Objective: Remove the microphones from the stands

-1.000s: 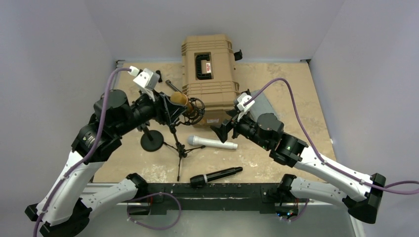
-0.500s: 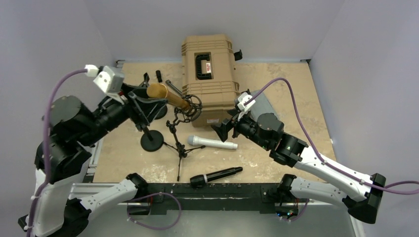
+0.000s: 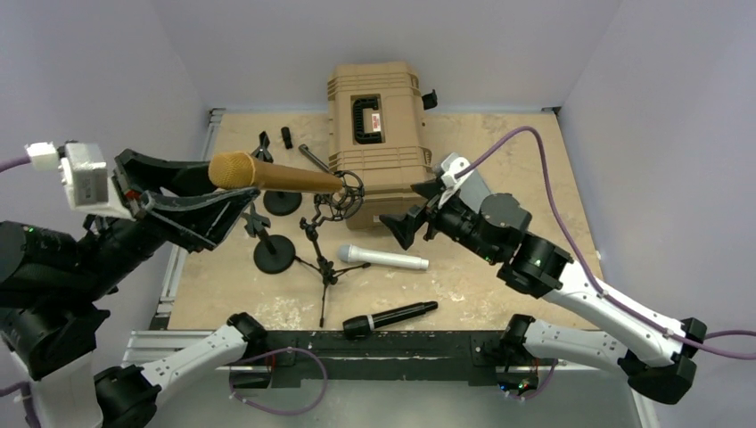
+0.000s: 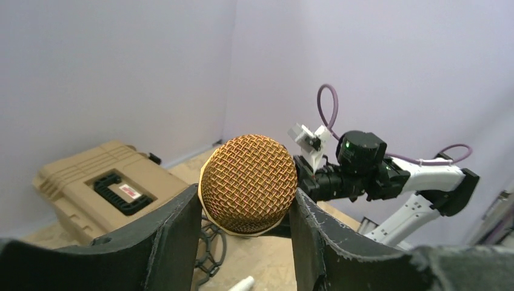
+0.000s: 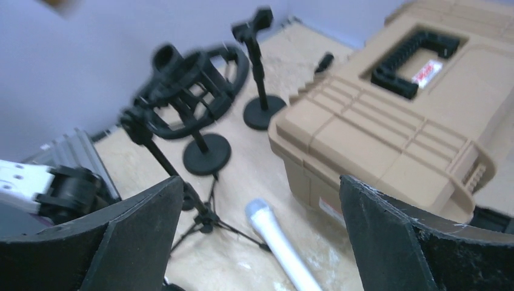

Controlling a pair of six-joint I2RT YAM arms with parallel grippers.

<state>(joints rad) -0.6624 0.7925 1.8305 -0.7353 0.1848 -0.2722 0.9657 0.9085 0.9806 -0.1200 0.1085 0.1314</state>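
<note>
My left gripper (image 3: 227,185) is shut on the mesh head of a gold microphone (image 3: 267,175) and holds it high, lying level. The head fills the gap between the fingers in the left wrist view (image 4: 248,182). In the top view its tail end overlaps the black shock mount (image 3: 346,198) on the tripod stand (image 3: 321,259). In the right wrist view the mount's ring (image 5: 188,91) looks empty, and a gold tip (image 5: 60,5) shows at the top left. My right gripper (image 3: 406,220) is open and empty, just right of the stand.
A tan hard case (image 3: 379,125) stands behind the stand. A white microphone (image 3: 383,259) and a black microphone (image 3: 390,317) lie on the table. Two small round-base stands (image 3: 274,252) (image 3: 283,201) stand left of the tripod. Small black parts lie at the back left.
My left arm has risen and drawn back to the left with the gold microphone, sliding it out along the shock mount. My right gripper has shifted slightly up and stayed open.
</note>
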